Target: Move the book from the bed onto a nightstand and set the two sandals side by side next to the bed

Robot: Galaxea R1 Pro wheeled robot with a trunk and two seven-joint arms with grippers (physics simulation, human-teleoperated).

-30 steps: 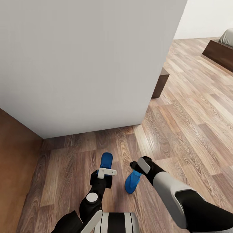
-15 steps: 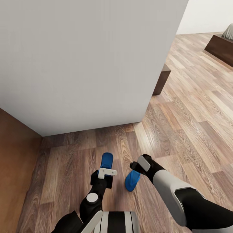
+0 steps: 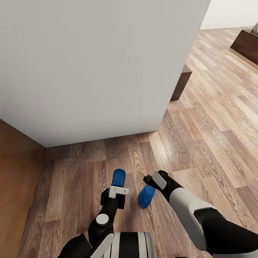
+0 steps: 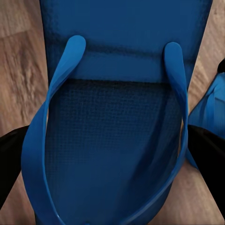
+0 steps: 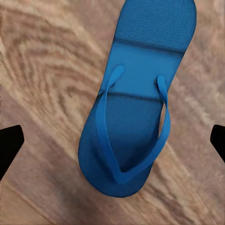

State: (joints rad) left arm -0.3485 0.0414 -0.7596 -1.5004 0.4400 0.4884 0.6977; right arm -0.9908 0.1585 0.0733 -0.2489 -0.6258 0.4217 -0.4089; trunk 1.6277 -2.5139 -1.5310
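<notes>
1. Two blue sandals, one at each claw, over the wood-plank floor [image 3: 215,118] just short of the big grey wall [image 3: 96,68].
2. Left claw [image 3: 118,190] has the left sandal [image 3: 118,177] close in; the left wrist view has that sandal [image 4: 117,140] sitting between the dark fingertips [image 4: 208,154], sides against them, so I judge it pinched.
3. Right claw [image 3: 154,181] sits over the right sandal [image 3: 146,196]; in the right wrist view the sandal [image 5: 136,108] lies clear of both spread fingertips [image 5: 9,145], long axis running away from the claw.
4. Bed frame [image 3: 247,44] shows far off toward the floor's far right, so both sandals are well apart from it.
5. Next call: bring the right claw onto the right sandal and grip it, before carrying them there, keeping the long axes parallel.
</notes>
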